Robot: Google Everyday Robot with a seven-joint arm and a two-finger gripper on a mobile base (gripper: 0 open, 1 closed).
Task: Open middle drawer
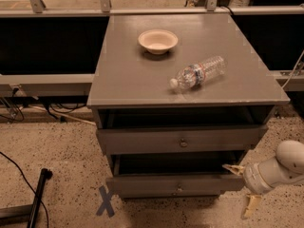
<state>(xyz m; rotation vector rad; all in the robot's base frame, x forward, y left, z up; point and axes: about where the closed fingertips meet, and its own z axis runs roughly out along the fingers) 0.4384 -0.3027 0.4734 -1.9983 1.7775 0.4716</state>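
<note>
The grey cabinet [142, 75] has stacked drawers. The middle drawer [142, 140] is the wide grey front with a small round knob [183, 142] at its centre, under a dark gap below the tabletop. The lower drawer [142, 184], with its own knob [178, 189], sits beneath it below another dark gap. My gripper [242, 188] is at the lower right, beside the right end of the lower drawer's front and below the middle drawer. It is open and empty. Its upper finger [232, 168] is at that drawer's top right corner and its lower finger [250, 205] points down at the floor.
A beige bowl [157, 40] and a plastic water bottle [199, 72] lying on its side are on the cabinet top. A black pole [37, 198] and cables lie on the speckled floor at left, and a blue tape X [105, 200] marks the floor. Metal rails run behind.
</note>
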